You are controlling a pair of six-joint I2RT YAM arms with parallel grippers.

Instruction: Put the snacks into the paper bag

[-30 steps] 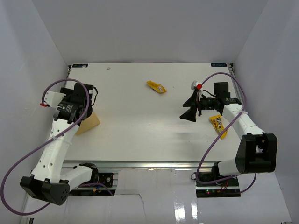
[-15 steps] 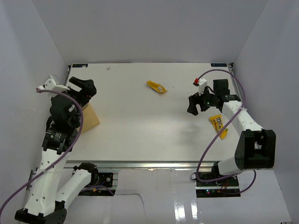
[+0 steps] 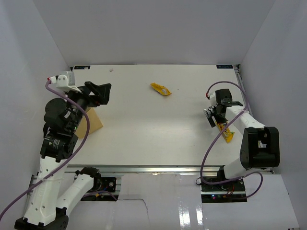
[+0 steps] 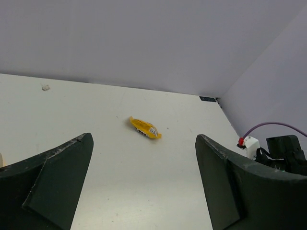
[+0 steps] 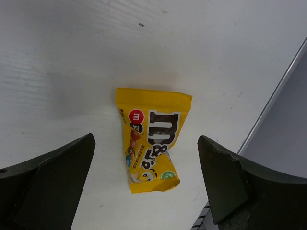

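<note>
The tan paper bag (image 3: 93, 122) stands at the table's left, partly hidden behind my left arm. An orange-yellow wrapper (image 3: 160, 89) lies at the far middle and also shows in the left wrist view (image 4: 144, 128). The yellow M&M's pack (image 5: 151, 139) lies flat near the right edge, and the top view shows it too (image 3: 226, 132). My right gripper (image 3: 212, 116) points down above it, open, with the pack between its fingers (image 5: 145, 158). My left gripper (image 3: 101, 92) is open and empty, raised beside the bag and facing the wrapper (image 4: 144, 182). The three green packets are out of view.
A small pale scrap (image 3: 111, 70) lies at the far left of the table. The table's right edge and rail (image 5: 273, 105) run close beside the M&M's pack. White walls enclose the table on three sides.
My left arm has lifted off the bag and swung its open gripper toward the table's middle. My right gripper has turned downward and moved right, over the M&M's pack.
</note>
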